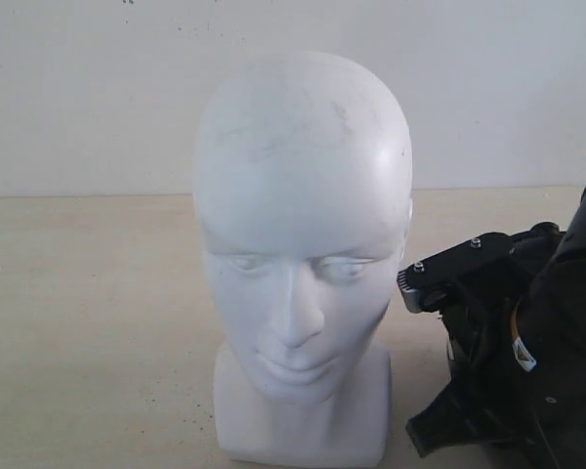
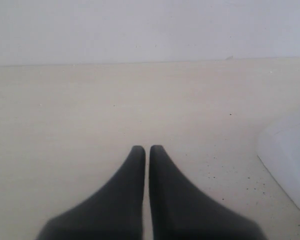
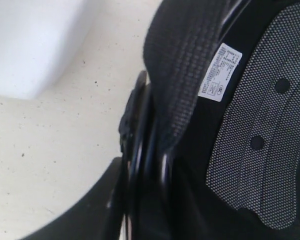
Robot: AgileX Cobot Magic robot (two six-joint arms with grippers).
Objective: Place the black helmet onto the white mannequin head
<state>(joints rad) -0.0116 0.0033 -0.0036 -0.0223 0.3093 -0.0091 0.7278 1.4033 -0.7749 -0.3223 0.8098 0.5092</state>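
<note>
pale speckled tabletop (image 1: pixel 88 322) against a plain white wall (image 1: pixel 78 88)

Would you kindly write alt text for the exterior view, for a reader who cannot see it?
A bare white mannequin head stands upright on a pale table, facing the camera, before a plain white wall. At the right edge, beside the head, are the black helmet, cut off by the frame, and part of the right arm.

The smooth white plastic mannequin head (image 1: pixel 303 244) carries faint grey scuffs. The matte black rounded helmet (image 1: pixel 571 332) has grey-dotted mesh lining (image 3: pixel 260 130) and a white label (image 3: pixel 220 72). The pale beige surface (image 1: pixel 78 322) is dark-speckled.
</note>
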